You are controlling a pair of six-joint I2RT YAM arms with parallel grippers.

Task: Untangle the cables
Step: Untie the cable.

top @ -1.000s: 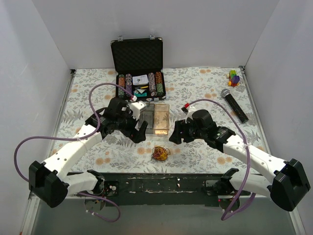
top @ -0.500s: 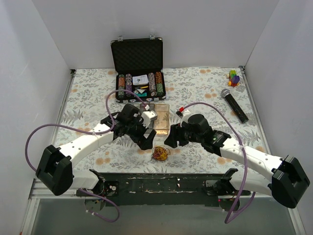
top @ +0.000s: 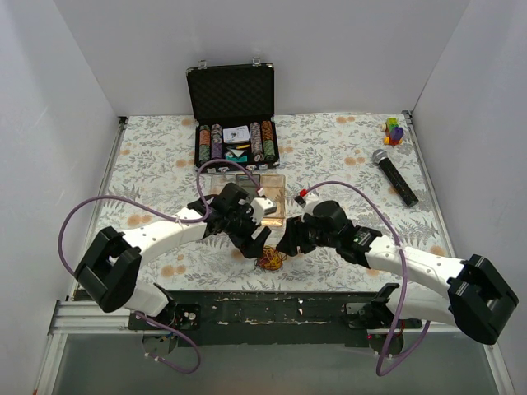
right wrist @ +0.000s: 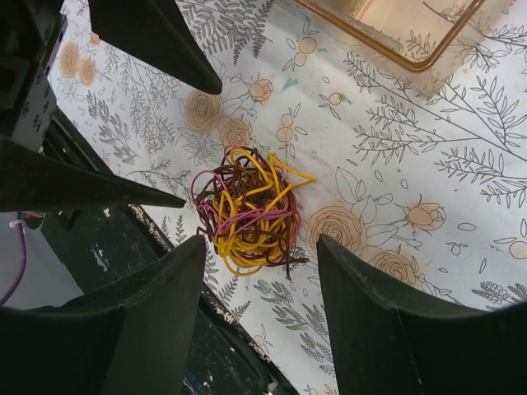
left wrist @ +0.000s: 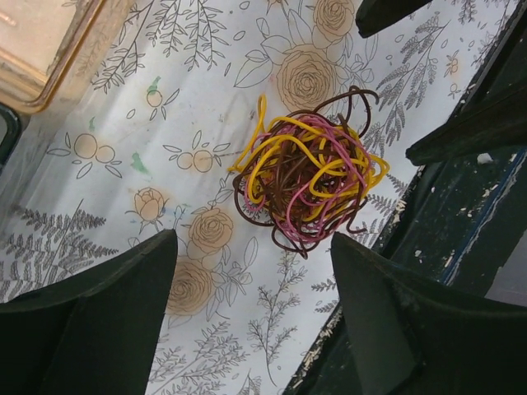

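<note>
The cables (top: 269, 260) lie as one small tangled clump of yellow, pink and dark brown loops on the flowered tablecloth, close to the table's near edge. My left gripper (top: 254, 246) hangs just left of the clump and my right gripper (top: 285, 245) just right of it. In the left wrist view the cables (left wrist: 306, 177) sit ahead of my open left gripper (left wrist: 254, 239), with nothing between its fingers. The right wrist view shows the cables (right wrist: 249, 210) just beyond my open right gripper (right wrist: 261, 240), untouched. Each wrist view also catches the other gripper's dark fingers.
A clear amber plastic box (top: 265, 197) stands just behind the two grippers. An open black case of poker chips (top: 235, 123) is at the back. A microphone (top: 394, 175) and a coloured block toy (top: 394, 130) lie at the right. The dark metal rail (top: 272, 309) runs right below the clump.
Both arms have swung inward and toward the near edge, from beside the plastic box down to either side of the clump. Both pairs of jaws have narrowed a little.
</note>
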